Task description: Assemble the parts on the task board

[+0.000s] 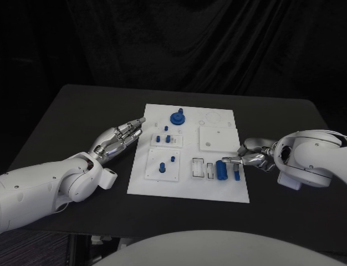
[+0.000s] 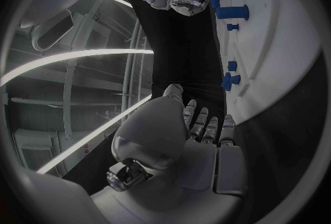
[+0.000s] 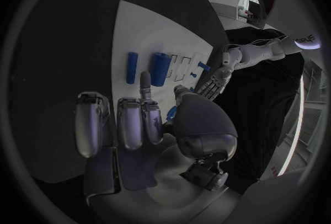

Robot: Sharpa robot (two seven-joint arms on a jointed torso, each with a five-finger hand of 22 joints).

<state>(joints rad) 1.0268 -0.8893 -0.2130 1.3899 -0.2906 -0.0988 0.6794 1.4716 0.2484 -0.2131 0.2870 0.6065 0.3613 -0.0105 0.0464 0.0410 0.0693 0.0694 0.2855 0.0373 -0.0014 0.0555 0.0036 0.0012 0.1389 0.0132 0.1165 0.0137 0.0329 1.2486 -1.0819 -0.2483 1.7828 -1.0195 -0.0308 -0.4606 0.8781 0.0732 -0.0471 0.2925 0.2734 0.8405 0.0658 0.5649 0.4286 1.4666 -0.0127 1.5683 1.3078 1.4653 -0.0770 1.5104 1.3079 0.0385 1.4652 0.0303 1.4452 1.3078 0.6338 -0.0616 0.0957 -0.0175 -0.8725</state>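
Note:
The white task board [image 1: 222, 191] lies in the middle of the table. On it are a blue round knob [image 1: 176, 117], small blue pegs [image 1: 163, 166] and, at its near right, a thick blue cylinder [image 1: 222, 172] beside a slim blue bar [image 1: 236, 172]. My right hand [image 1: 249, 156] hovers at the board's right edge, fingers curled, with fingertips just above the bar's far end. Between its thumb and fingers [image 3: 131, 124] a small blue bit [image 3: 170, 112] shows; whether it is held is unclear. My left hand [image 1: 122, 136] hovers at the board's left edge, fingers straight, holding nothing.
The black table [image 1: 77, 111] spreads wide on both sides of the board. Two clear slots [image 1: 199, 168] sit left of the cylinder, and a white square cover [image 1: 218, 137] lies on the board's right half.

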